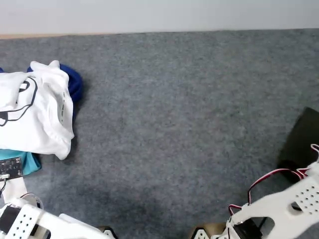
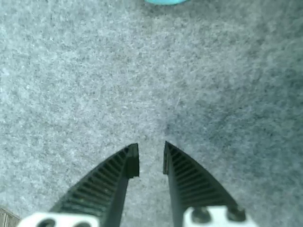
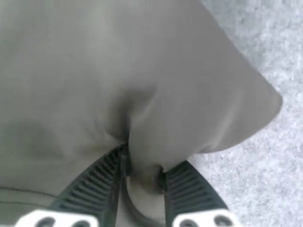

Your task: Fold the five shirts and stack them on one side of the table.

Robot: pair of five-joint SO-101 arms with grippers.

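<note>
A crumpled white shirt (image 1: 35, 109) with a black line drawing lies at the table's left edge, on top of a blue shirt (image 1: 75, 82) and a teal shirt (image 1: 30, 162). A dark olive shirt (image 1: 301, 142) lies at the right edge. My right gripper (image 3: 142, 165) is shut on a pinched fold of this olive shirt (image 3: 118, 71), which bunches between the ribbed fingers. My left gripper (image 2: 151, 161) hovers over bare grey felt, its fingers narrowly open with nothing between them. An edge of the teal shirt (image 2: 165, 1) lies just beyond it.
Grey felt table (image 1: 174, 124) stretches wide between the two shirt piles. A pale wall runs along the far edge (image 1: 159, 15). The white left arm (image 1: 30, 221) and right arm (image 1: 294, 199) with red wires sit at the near edge.
</note>
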